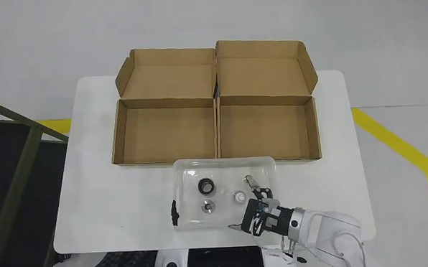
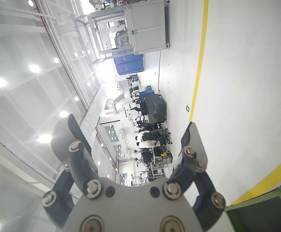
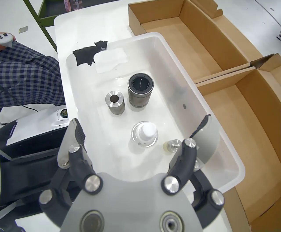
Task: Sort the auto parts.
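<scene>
White-capped part (image 3: 146,131) lies just ahead between spread fingers (image 3: 76,134) (right gripper (image 3: 141,122)).

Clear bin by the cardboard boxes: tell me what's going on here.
The right claw hangs open over the clear bin, above a white-capped part. A linear bearing, a steel bushing and a small roller sit inside. Both cardboard boxes are empty, so nothing is sorted. The left claw is open and empty.

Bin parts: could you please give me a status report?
Left hand open, empty. Right hand open over bin. Bearing, sleeve, cap, stud inside. Nothing blocking.
</scene>
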Available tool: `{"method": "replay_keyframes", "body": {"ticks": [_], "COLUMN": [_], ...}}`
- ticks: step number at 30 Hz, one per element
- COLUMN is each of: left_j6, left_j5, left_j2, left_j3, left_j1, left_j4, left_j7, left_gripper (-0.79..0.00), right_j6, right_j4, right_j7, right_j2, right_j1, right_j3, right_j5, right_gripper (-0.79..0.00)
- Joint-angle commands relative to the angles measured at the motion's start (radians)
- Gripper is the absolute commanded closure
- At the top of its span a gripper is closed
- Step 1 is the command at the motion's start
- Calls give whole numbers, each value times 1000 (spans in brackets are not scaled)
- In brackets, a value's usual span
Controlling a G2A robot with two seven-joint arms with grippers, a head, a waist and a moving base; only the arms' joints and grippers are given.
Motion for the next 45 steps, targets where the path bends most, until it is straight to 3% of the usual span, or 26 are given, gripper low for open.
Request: {"method": "replay_keyframes", "body": {"ticks": [1, 4, 11, 13, 19, 32, 38, 41, 43, 45], "left_j6": [0, 0, 0, 0, 0, 0, 0, 0, 0, 0], "left_j5": [0, 0, 0, 0, 0, 0, 0, 0, 0, 0], "left_j2": [0, 0, 0, 0, 0, 0, 0, 0, 0, 0], "left_j3": [0, 0, 0, 0, 0, 0, 0, 0, 0, 0], "left_j1": [0, 0, 0, 0, 0, 0, 0, 0, 0, 0], "left_j4": [0, 0, 0, 0, 0, 0, 0, 0, 0, 0], "left_j7": [0, 0, 0, 0, 0, 0, 0, 0, 0, 0], "left_gripper": [-785, -785, -785, -785, -785, -785, -785, -785, -785, -785], "right_j6": [8, 16, 27, 27, 34, 48, 50, 52, 53, 50], "right_j4": [9, 21, 43, 48, 66, 100, 115, 122, 120, 108], "right_j7": [6, 16, 35, 38, 47, 53, 51, 49, 45, 41], "right_j2": [2, 4, 10, 12, 16, 24, 28, 30, 31, 33], "right_j1": [5, 14, 28, 32, 43, 72, 86, 93, 96, 96], "right_j3": [4, 6, 0, -6, -24, -51, -60, -64, -66, -64], "right_j5": [7, 12, 14, 11, 2, 8, 21, 26, 30, 34], "right_gripper": [-785, -760, -579, -603, -570, -459, -299, -182, -55, 0]}}
